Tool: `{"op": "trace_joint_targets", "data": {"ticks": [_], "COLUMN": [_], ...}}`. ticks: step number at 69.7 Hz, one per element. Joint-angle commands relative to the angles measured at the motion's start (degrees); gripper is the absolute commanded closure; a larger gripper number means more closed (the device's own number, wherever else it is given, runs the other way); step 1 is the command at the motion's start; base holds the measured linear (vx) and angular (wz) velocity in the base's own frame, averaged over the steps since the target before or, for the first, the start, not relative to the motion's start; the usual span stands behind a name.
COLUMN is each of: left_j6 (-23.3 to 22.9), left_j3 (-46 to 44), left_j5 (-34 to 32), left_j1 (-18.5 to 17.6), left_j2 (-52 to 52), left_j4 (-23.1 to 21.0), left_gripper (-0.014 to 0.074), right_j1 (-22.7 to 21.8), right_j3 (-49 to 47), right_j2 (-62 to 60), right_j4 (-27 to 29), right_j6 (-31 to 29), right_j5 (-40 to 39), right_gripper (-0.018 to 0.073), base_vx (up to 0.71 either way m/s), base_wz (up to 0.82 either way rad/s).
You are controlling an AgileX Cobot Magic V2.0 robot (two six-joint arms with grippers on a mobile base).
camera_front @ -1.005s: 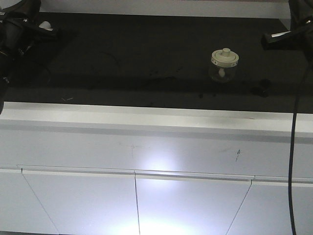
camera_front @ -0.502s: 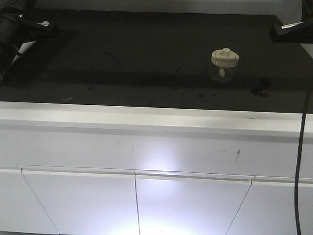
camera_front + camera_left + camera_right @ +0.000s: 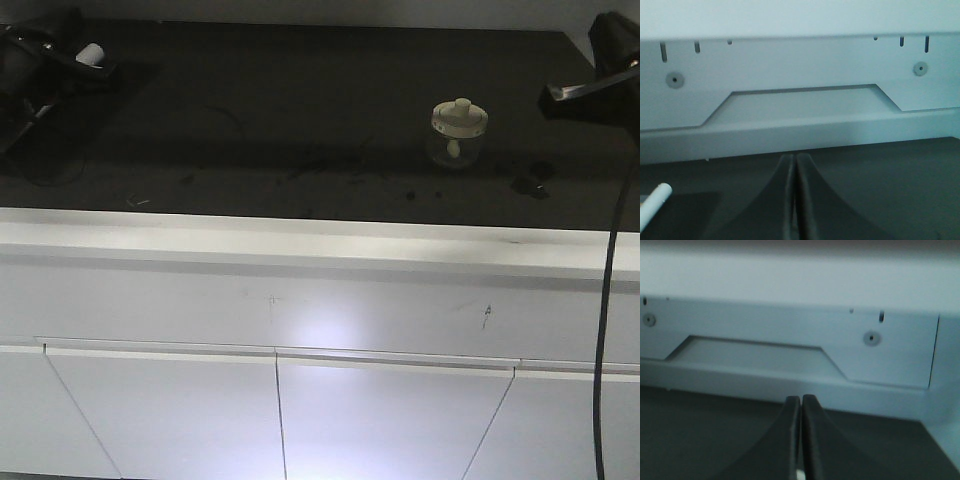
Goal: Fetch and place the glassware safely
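The glass jar [image 3: 459, 135] stands upright on the dark counter [image 3: 300, 100], to the left of the nearer right gripper [image 3: 801, 407] and well apart from the left gripper [image 3: 794, 167]; both are closed and empty.

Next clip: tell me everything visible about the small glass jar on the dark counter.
The small squat clear glass jar stands upright on the black countertop, right of centre. A wide cream-white round lid with a central knob closes it, slightly overhanging the body. A pale shape shows through the glass. Only the countertop touches it; dark specks lie nearby.
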Motion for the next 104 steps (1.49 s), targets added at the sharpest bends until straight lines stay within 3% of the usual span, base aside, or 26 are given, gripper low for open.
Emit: {"op": "trace_joint_targets", "data": {"ticks": [1, 16, 32, 97, 104], "left_j6": [-1.81, -1.75, -1.7, -1.67, 0.44], "left_j3": [1.7, 12.92, 20.17, 20.19, 20.21], "left_j5": [-5.21, -12.29, -17.09, -19.05, -19.05], "left_j1": [0.11, 0.11, 0.11, 0.11, 0.11], "left_j2": [-2.97, -3.63, -3.63, -3.63, -3.63], "left_j4": [-0.22, -0.28, -0.4, -0.24, -0.35], "left_gripper": [0.0603, 0.0603, 0.0603, 0.0603, 0.0603], "right_j1": [-0.01, -0.01, -0.01, -0.01, -0.01], "right_j3": [1.63, 9.49, 10.69, 10.69, 10.69], "right_j2": [-1.69, -1.69, -1.69, -1.69, -1.69], "right_j4": [-0.18, -0.47, -1.76, -1.99, -1.99], "right_j6": [1.56, 1.6, 1.6, 1.6, 1.6], "right_j5": [-4.43, -5.51, -5.54, -6.54, -6.54], "right_gripper": [0.056, 0.056, 0.056, 0.056, 0.056], "base_vx": [0.0, 0.0, 0.0, 0.0, 0.0], "base_wz": [0.0, 0.0, 0.0, 0.0, -0.01]}}
